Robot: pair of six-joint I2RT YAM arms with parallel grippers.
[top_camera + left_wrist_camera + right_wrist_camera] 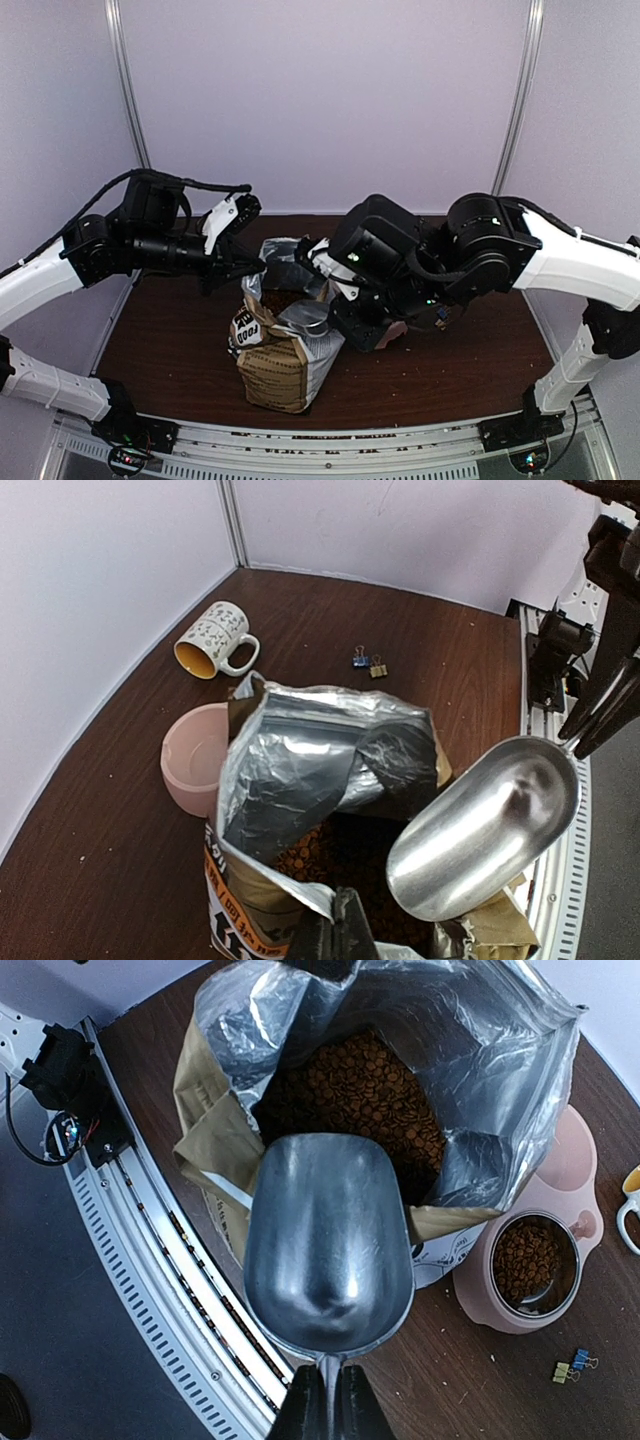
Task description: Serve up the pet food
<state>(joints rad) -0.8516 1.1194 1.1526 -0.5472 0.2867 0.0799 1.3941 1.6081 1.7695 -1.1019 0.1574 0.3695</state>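
At the near edge of the surface (120, 860), my left claw (338, 910) was closed tight, pinching the foil rim of the dog food bag (275, 375) on the side nearest it. The bag stood upright with its mouth pulled open.

My right claw (322, 1380) was clamped narrowly on the handle of the metal scoop (328, 1240). The scoop hung over the near lip of the bag with its bowl facing up and nothing in it.

Inside the bag, below and past the scoop, the reddish-brown kibble (375, 1090) lay in a heap against the silver lining.

Just right of the bag, touching or almost touching its right side, sat the pink double bowl (575, 1160). One well carried a steel cup (574, 1272) with a shallow layer of kibble in it. The other well, seen from my left wrist, was bare pink.

Farther to the right, two small binder clips (368, 663) lay side by side on the brown wood. A patterned mug (213, 640) with a yellow inside lay on its side toward the back corner, close to the bowl.
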